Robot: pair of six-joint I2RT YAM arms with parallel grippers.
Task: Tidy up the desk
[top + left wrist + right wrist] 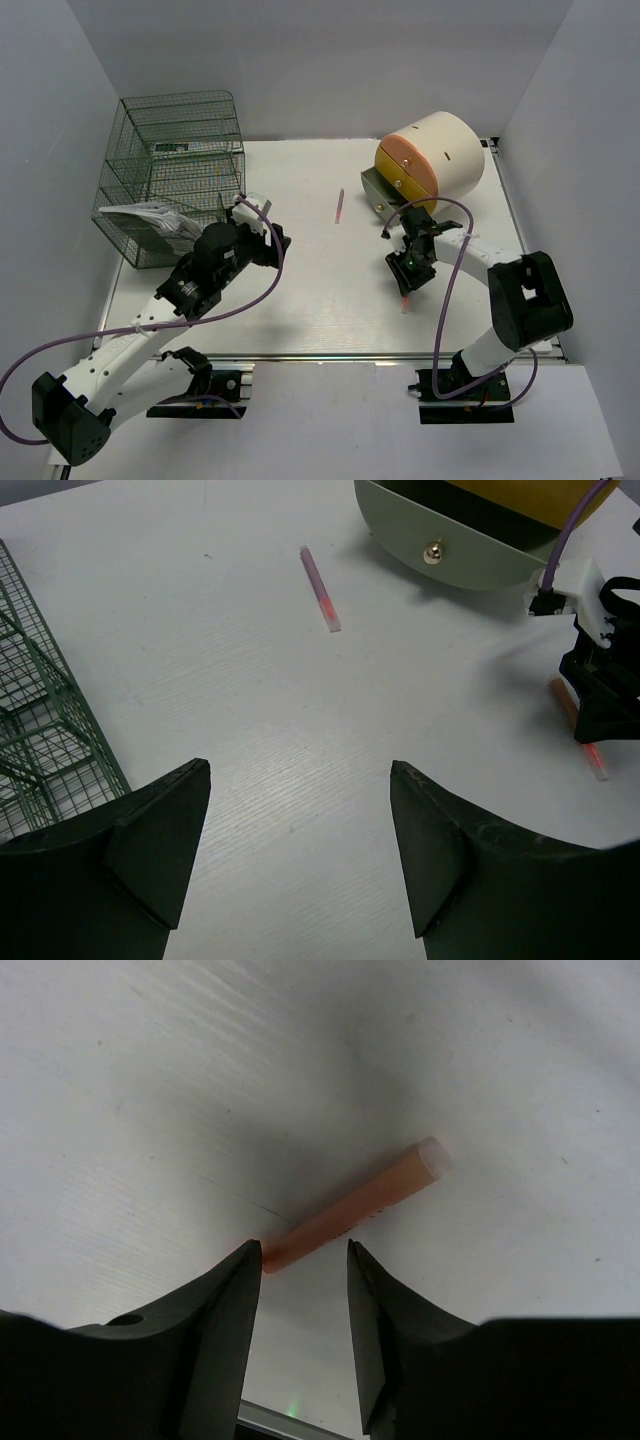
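The white desk [320, 310] holds two pens. A pink pen [340, 206] lies at the middle back; it also shows in the left wrist view [320, 588]. An orange pen [405, 302] lies at the right front. My right gripper [407, 282] is open and hangs low over it. In the right wrist view the orange pen [350, 1208] lies just beyond the fingertips of the gripper [304, 1248], with its near end by the left fingertip. My left gripper [270, 242] is open and empty beside the rack; the left wrist view shows it [300, 770] above bare desk.
A green wire-mesh rack [175, 170] with papers [150, 215] stands at the back left. A cream cylinder with an orange face [435, 155] and a green drawer with a knob [432, 552] stands at the back right. Aluminium rails edge the desk.
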